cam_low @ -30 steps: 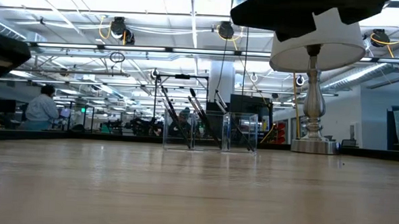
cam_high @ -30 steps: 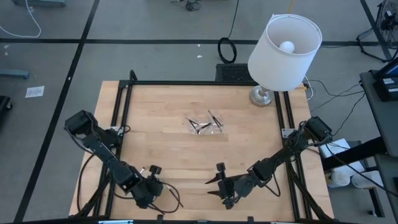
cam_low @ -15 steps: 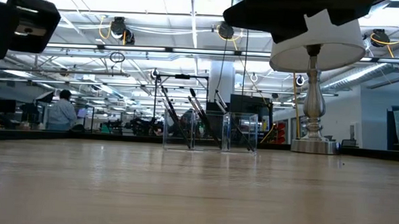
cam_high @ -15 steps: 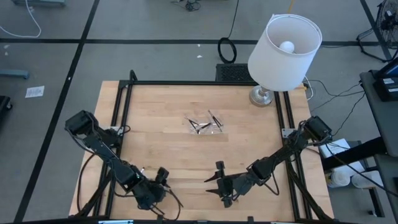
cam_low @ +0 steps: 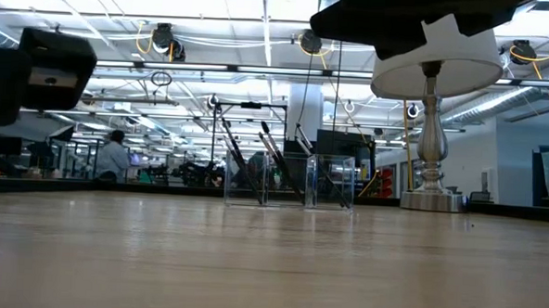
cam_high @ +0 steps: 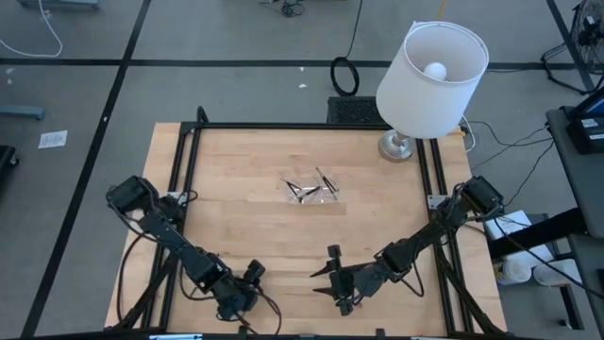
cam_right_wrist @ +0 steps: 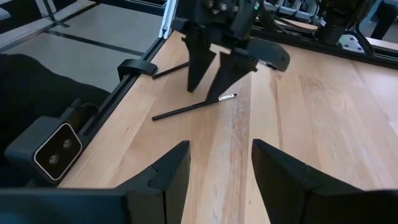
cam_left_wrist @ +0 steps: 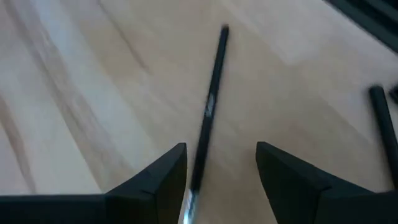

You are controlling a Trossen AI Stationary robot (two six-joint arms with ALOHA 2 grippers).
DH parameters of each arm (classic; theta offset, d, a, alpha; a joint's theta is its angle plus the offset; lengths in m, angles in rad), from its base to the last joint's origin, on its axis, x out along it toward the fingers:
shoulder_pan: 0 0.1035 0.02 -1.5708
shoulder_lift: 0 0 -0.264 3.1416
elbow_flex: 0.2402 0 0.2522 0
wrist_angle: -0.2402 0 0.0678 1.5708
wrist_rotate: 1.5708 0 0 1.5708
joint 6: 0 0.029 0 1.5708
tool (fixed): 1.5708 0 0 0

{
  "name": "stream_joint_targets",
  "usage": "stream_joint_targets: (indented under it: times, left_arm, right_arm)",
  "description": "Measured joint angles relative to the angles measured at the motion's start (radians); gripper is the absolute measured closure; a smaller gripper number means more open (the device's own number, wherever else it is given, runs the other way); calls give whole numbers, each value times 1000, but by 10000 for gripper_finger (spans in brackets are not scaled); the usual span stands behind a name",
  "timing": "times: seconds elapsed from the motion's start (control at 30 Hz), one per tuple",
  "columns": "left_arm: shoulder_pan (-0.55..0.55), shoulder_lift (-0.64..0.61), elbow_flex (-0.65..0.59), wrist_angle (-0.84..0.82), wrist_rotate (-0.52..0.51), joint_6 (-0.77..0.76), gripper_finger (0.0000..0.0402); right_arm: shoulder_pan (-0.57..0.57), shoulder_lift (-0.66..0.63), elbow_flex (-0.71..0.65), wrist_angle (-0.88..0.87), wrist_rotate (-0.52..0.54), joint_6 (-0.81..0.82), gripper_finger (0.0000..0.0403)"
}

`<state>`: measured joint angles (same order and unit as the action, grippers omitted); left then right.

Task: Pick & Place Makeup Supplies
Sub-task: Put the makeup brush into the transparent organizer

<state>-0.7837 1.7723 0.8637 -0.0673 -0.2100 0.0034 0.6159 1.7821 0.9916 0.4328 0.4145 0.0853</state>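
Note:
One makeup stick (cam_left_wrist: 210,99), thin and dark with a silvery end, lies flat on the wooden table near its front edge. My left gripper (cam_left_wrist: 221,148) is open and points down over it, one finger on each side (cam_right_wrist: 205,92), touching nothing. A second stick (cam_left_wrist: 380,124) lies close by, next to a black bracket (cam_right_wrist: 169,70). My right gripper (cam_high: 326,276) waits open a little to the right, facing the left one (cam_right_wrist: 214,146). More sticks lean inside the small clear tray (cam_high: 311,189) at the table's middle (cam_low: 287,178).
A white-shaded lamp (cam_high: 429,76) stands at the far right corner on its silver base (cam_low: 431,193). A black frame rail (cam_high: 184,179) runs along the table's left side. Bare wood lies between the tray and the grippers. A person (cam_low: 115,156) moves in the room behind.
My left gripper has gone toward the table's right and near edges and sunk a little; its wrist has rolled. In the low view its dark wrist has come into the picture from the left. My right arm has kept still.

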Motion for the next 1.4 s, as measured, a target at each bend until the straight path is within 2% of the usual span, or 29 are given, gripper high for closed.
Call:
stream_joint_targets:
  times: [0.2, 0.4, 0.63, 0.8, 0.87, 1.0, 1.23, 1.4]
  left_arm:
    - [34, 55, 53, 0, 17, 67, 199]
    - [91, 109, 79, 3, 97, 63, 208]
    - [140, 134, 79, 14, 194, 16, 294]
    - [173, 137, 76, 40, 202, 3, 373]
    - [193, 139, 76, 55, 185, 1, 390]
    - [245, 141, 75, 99, 95, -5, 378]
    - [375, 144, 72, 155, 96, -17, 394]
    - [433, 146, 71, 229, 121, -45, 384]
  right_arm:
    - [0, 0, 0, -4, 0, -2, 243]
    - [0, 0, 0, -12, 0, -2, 243]
    - [0, 0, 0, -20, 0, 0, 243]
    - [0, 0, 0, -21, 0, 0, 243]
    - [0, 0, 0, -21, 0, 0, 243]
    - [-1, 0, 0, -21, 1, -3, 243]
    - [-1, 0, 0, -27, 2, -12, 243]
    - [-1, 0, 0, -47, 3, -13, 243]
